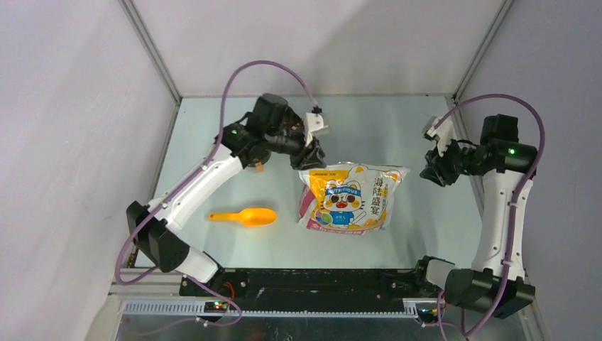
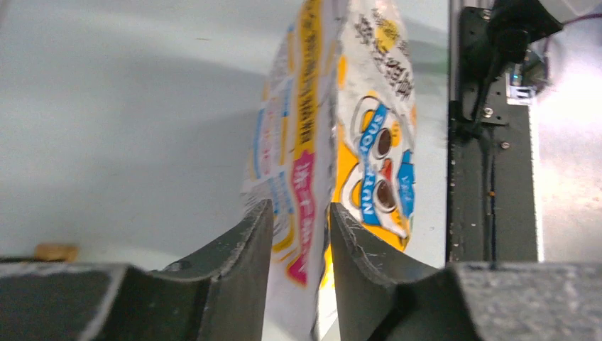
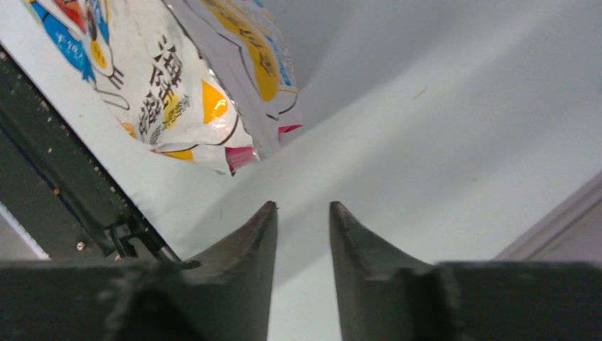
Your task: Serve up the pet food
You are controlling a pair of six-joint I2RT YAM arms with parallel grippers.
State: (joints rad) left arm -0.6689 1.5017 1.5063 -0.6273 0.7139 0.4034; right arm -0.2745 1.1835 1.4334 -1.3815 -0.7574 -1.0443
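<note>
The printed cat bag [image 1: 351, 199] stands upright in the middle of the table, and no heap of pet food shows. One small brown bit beside the left arm is the handle of a black bowl mostly hidden under it. My left gripper [image 1: 312, 155] is at the bag's top left corner. In the left wrist view its jaws [image 2: 301, 206] stand apart, with the bag's edge [image 2: 305, 163] in the gap between them. My right gripper [image 1: 431, 172] hovers just right of the bag's top right corner. It is open and empty [image 3: 303, 204], clear of the bag corner [image 3: 238, 156].
An orange scoop [image 1: 245, 216] lies on the table left of the bag, handle pointing left. The black base rail [image 1: 312, 280] runs along the near edge. Grey walls close in the table at the back and on both sides.
</note>
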